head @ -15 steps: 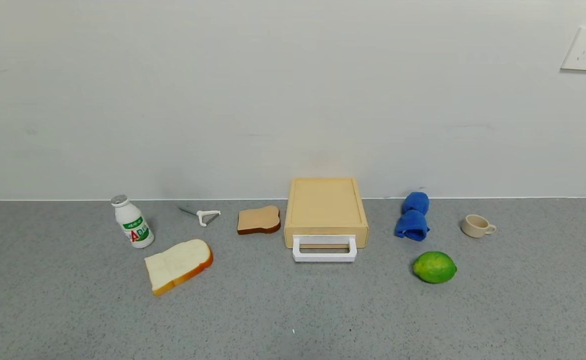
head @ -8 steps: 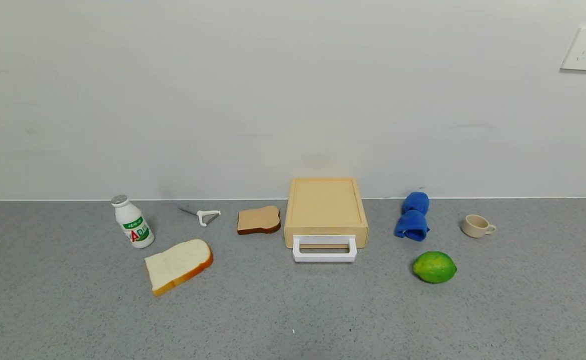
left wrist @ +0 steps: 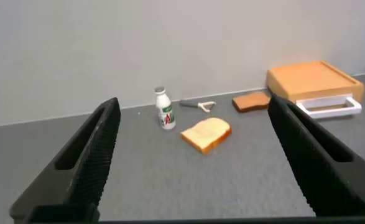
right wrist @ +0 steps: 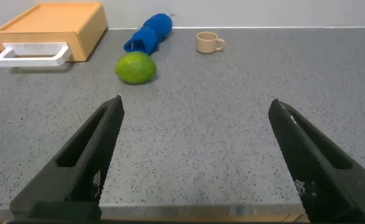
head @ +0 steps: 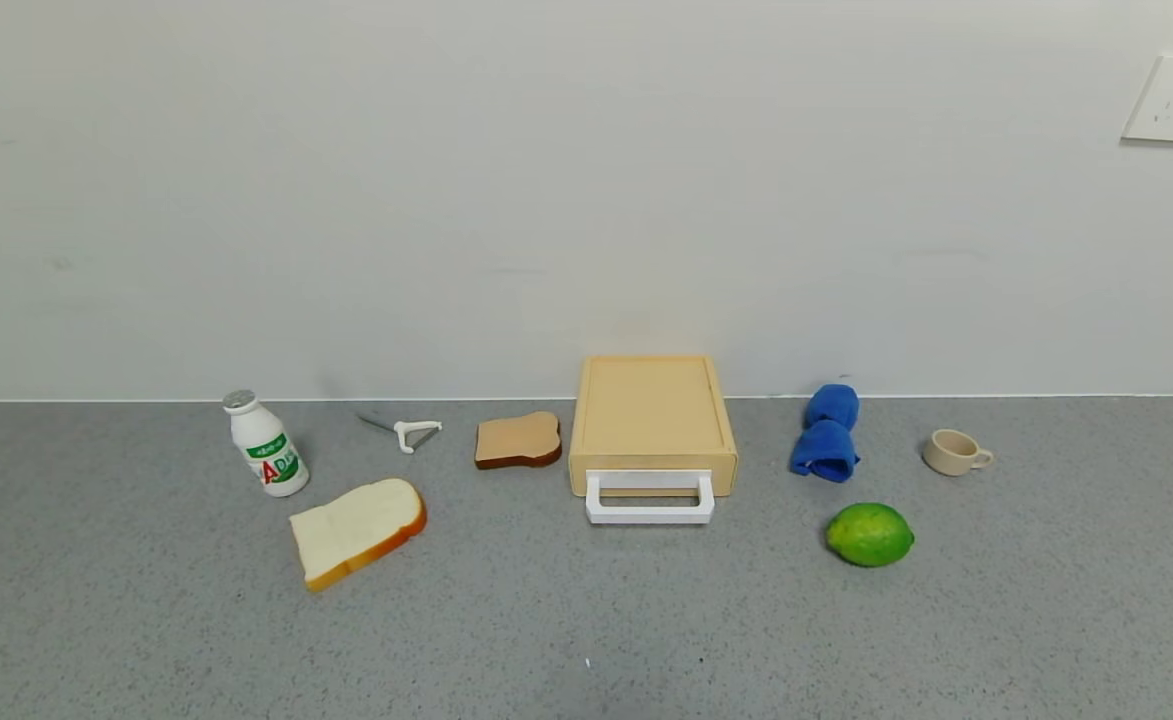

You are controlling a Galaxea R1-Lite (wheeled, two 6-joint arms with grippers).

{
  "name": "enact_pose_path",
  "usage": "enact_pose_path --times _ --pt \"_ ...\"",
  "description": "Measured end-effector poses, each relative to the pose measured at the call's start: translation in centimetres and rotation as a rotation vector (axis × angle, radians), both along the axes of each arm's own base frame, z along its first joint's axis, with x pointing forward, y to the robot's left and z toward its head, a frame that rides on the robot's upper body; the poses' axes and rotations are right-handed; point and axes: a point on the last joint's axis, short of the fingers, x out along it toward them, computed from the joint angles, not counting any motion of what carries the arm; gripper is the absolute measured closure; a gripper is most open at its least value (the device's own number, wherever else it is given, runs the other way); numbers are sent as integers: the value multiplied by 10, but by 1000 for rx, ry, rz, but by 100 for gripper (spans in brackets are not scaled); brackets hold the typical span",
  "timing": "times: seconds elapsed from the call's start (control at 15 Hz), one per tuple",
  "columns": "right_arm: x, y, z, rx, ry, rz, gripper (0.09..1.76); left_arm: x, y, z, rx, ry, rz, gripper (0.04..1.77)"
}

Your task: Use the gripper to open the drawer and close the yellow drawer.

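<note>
L gripper (left wrist: 191,155) and R gripper (right wrist: 194,155) held wide apart, nothing gripped, raised over counter (head: 586,620), well short of items, yellow drawer (head: 652,420) seen pushed in, handle (head: 650,499) frontward, against wall, btwn bread slice (head: 518,440) and blue cloth (head: 826,432).

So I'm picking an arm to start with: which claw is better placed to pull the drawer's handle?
Neither clearly. The drawer sits centred with its white handle facing the robot; left claw and right claw are both open, well short of it.
</note>
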Motion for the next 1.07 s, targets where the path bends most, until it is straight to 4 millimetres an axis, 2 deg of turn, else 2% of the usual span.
enact_pose_path --times 0.33,0.67,1.07 --pt "0 0 0 0 0 0 14 44 -1 -56 12 2 -21 9" --pt "0 0 0 0 0 0 14 64 -1 -103 28 149 -29 9" --pt "0 0 0 0 0 0 14 66 -1 -107 -37 166 -52 9"
